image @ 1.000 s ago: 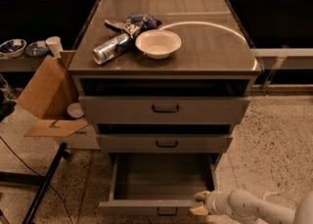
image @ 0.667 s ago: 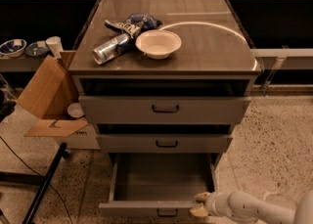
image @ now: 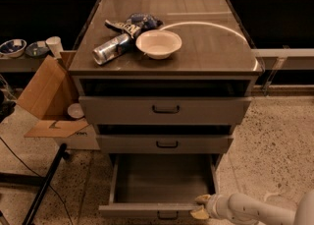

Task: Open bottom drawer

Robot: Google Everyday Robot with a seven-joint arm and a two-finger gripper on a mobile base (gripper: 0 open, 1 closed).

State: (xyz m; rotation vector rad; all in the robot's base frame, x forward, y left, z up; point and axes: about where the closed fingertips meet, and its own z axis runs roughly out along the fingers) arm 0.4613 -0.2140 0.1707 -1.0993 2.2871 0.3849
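Note:
The bottom drawer (image: 147,210) of the grey cabinet is pulled out, and its bare grey inside shows. Its small black bar handle (image: 167,215) sits at the centre of the front, near the bottom edge of the view. My gripper (image: 200,206) comes in from the lower right on a white arm. Its pale fingertips (image: 202,199) rest at the right end of the drawer's front edge, to the right of the handle. The upper two drawers (image: 165,109) are partly open.
On the cabinet top (image: 206,37) lie a white bowl (image: 158,43), a tipped can (image: 112,48) and a crumpled dark bag (image: 135,22). An open cardboard box (image: 46,96) stands on the floor to the left, with a black stand leg (image: 44,184) below it.

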